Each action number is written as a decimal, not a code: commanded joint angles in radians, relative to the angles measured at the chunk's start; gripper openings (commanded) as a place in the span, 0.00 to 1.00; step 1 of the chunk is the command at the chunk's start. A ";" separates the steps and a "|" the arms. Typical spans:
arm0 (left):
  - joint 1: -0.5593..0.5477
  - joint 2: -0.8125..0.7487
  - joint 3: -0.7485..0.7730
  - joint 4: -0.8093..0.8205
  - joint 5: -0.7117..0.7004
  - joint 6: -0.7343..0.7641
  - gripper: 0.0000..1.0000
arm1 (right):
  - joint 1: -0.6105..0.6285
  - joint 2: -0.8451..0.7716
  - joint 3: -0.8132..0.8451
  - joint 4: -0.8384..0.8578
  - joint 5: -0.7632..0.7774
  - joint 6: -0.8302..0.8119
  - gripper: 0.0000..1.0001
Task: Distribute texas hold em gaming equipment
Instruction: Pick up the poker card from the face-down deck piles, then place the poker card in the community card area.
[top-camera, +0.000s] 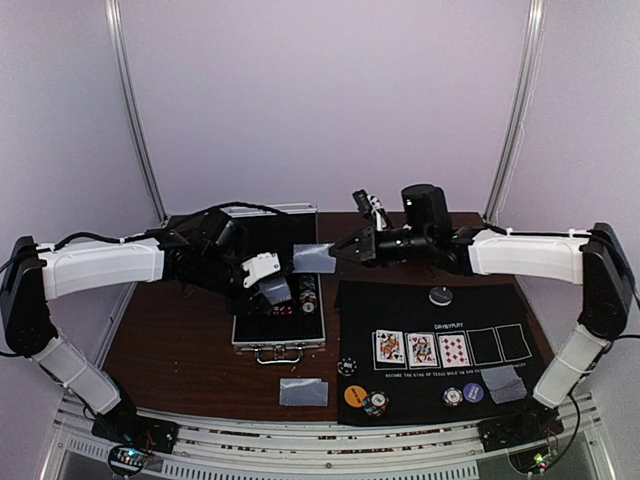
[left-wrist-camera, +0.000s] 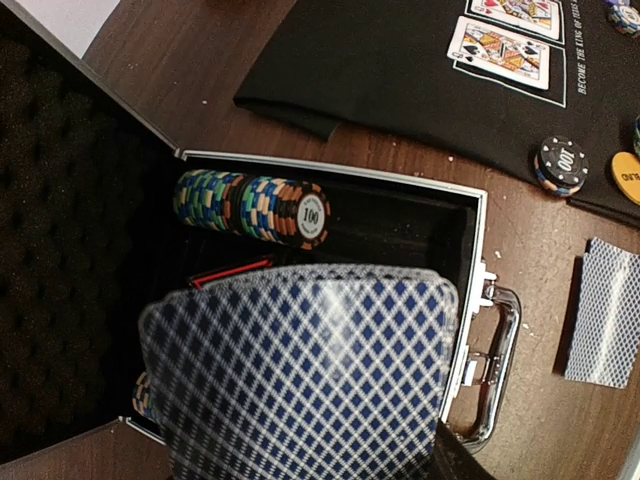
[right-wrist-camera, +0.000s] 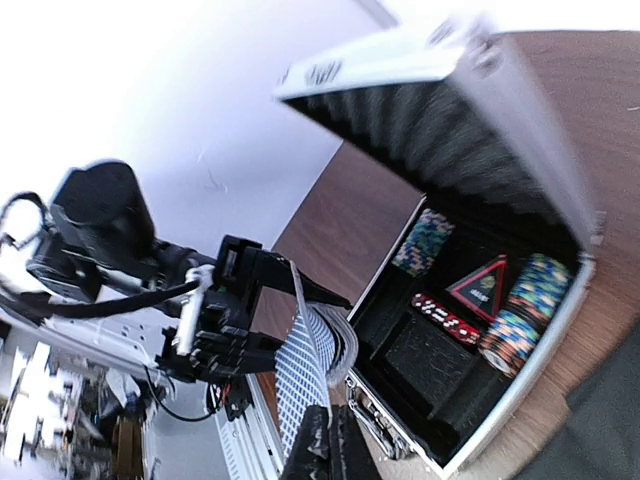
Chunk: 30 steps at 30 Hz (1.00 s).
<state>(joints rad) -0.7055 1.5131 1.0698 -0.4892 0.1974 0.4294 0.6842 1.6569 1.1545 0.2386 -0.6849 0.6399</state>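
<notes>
My left gripper (top-camera: 262, 276) is shut on a deck of blue-backed playing cards (left-wrist-camera: 300, 370) above the open silver case (top-camera: 280, 340). In the right wrist view the deck (right-wrist-camera: 345, 345) fans out of the left gripper (right-wrist-camera: 290, 310). My right gripper (right-wrist-camera: 330, 450) is shut on the edge of one card (right-wrist-camera: 305, 385) that is clear of the deck. From above, that card (top-camera: 313, 258) hangs between the right gripper (top-camera: 338, 248) and the deck. Three face-up cards (top-camera: 421, 348) lie on the black mat (top-camera: 400, 310). Chip stacks (top-camera: 376, 403), an orange disc (top-camera: 355, 395) and a purple disc (top-camera: 473, 392) sit at its front.
The case holds rolls of chips (left-wrist-camera: 255, 205), red dice (right-wrist-camera: 445, 318) and a triangular marker (right-wrist-camera: 482, 285). Face-down cards lie at the front left (top-camera: 303, 392) and front right (top-camera: 505, 383). A dark disc (top-camera: 441, 295) rests at the mat's back. The case handle (left-wrist-camera: 495, 370) faces the arms.
</notes>
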 joint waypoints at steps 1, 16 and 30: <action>0.015 -0.016 0.001 0.056 -0.021 -0.027 0.50 | -0.105 -0.235 -0.176 -0.027 0.188 0.173 0.00; 0.017 -0.036 0.007 0.053 -0.024 -0.051 0.50 | -0.616 -0.982 -0.679 -0.790 0.704 0.393 0.00; 0.017 -0.038 0.009 0.052 -0.012 -0.050 0.50 | -0.621 -1.034 -0.888 -0.844 0.678 0.671 0.00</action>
<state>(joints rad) -0.6945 1.4933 1.0695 -0.4713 0.1646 0.3901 0.0658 0.6422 0.2977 -0.5499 -0.0299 1.2102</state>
